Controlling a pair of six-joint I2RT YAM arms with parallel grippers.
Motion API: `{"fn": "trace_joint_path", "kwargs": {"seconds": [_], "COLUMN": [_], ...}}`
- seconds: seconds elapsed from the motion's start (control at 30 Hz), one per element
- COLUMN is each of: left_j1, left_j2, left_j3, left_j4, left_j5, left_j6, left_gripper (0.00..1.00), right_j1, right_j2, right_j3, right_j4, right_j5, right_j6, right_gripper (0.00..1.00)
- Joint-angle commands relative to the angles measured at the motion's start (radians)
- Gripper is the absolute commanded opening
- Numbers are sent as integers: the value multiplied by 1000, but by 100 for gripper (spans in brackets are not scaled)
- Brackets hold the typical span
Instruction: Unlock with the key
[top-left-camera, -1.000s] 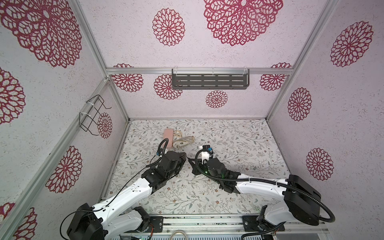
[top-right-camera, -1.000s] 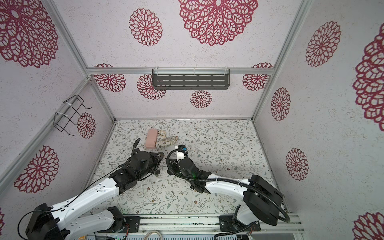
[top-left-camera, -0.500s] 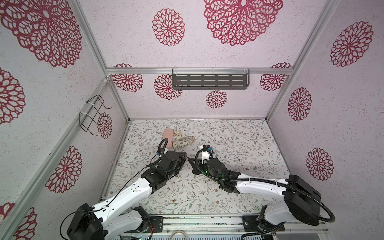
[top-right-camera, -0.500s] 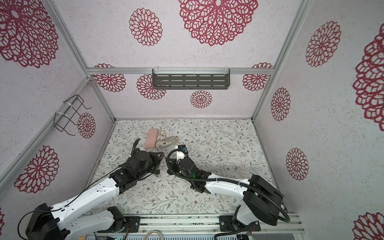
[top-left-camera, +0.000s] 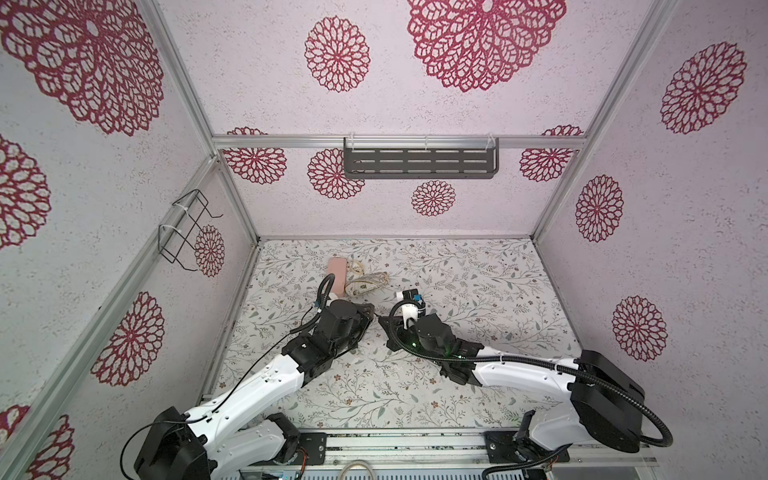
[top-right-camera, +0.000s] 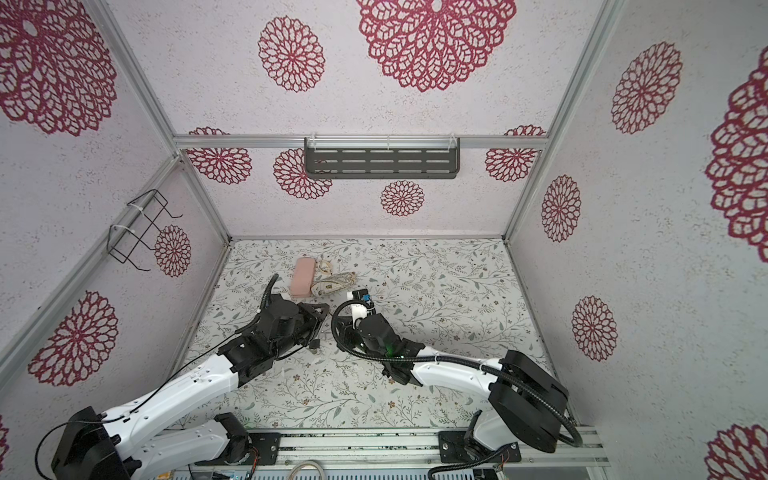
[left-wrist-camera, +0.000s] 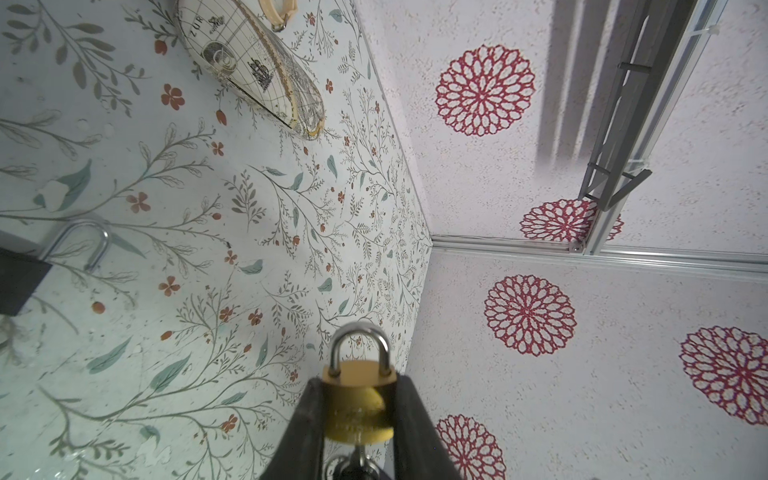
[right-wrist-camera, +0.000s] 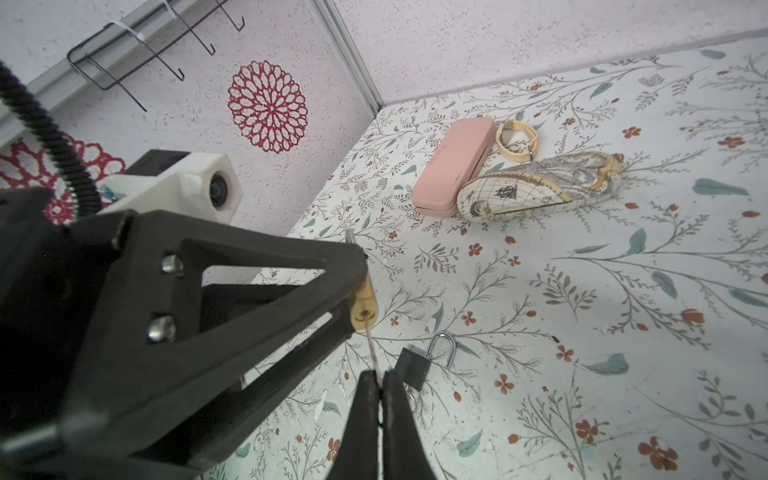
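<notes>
A brass padlock (left-wrist-camera: 359, 401) with its steel shackle (left-wrist-camera: 360, 338) closed sits clamped between the fingers of my left gripper (left-wrist-camera: 359, 405), held above the table. In the right wrist view the padlock's underside (right-wrist-camera: 364, 311) faces the camera. A thin key (right-wrist-camera: 371, 345) runs from its keyhole back to my right gripper (right-wrist-camera: 379, 376), which is shut on the key's end. In both top views the left gripper (top-left-camera: 368, 316) and right gripper (top-left-camera: 383, 323) meet tip to tip at mid-table. The lock itself is hidden there.
A second, black padlock (right-wrist-camera: 413, 366) with an open shackle lies on the table just beyond the key. Behind stand a pink case (top-left-camera: 337, 276), a map-print case (top-left-camera: 369, 284) and a beige strap loop (right-wrist-camera: 515, 139). A grey shelf (top-left-camera: 419, 163) and a wire rack (top-left-camera: 187, 228) hang on the walls.
</notes>
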Motion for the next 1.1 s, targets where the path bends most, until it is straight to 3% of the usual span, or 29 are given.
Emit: {"fn": "trace_joint_path", "kwargs": {"seconds": [0.0,0.47,0.57,0.83,0.93,1.07], "left_j1": [-10,-27,-28,-26,-25,-10], "left_j2": [-13,-6,-4,-12,-14,-18], "left_j3": [11,38,39,22,26,45], "left_j4": [27,-91,-67,17,27,-63], "left_j5": [88,38,52,113,136,109], "left_j6": [-34,56,47,-31,-30,3], "left_gripper": [0,0,0,0,0,0], "right_j1": [19,-45,-34,3,-4,-31], "right_j2": [-30,-40,-34,-40,-43,-49], "right_j3": [47,29,56,44,32,35], "right_j4": [41,220,165,102,168,242], "right_j5": [73,-165,-131,28,-47,-168], "right_j6": [-101,186,150,-94,-75,39], "right_gripper": [0,0,0,0,0,0]}}
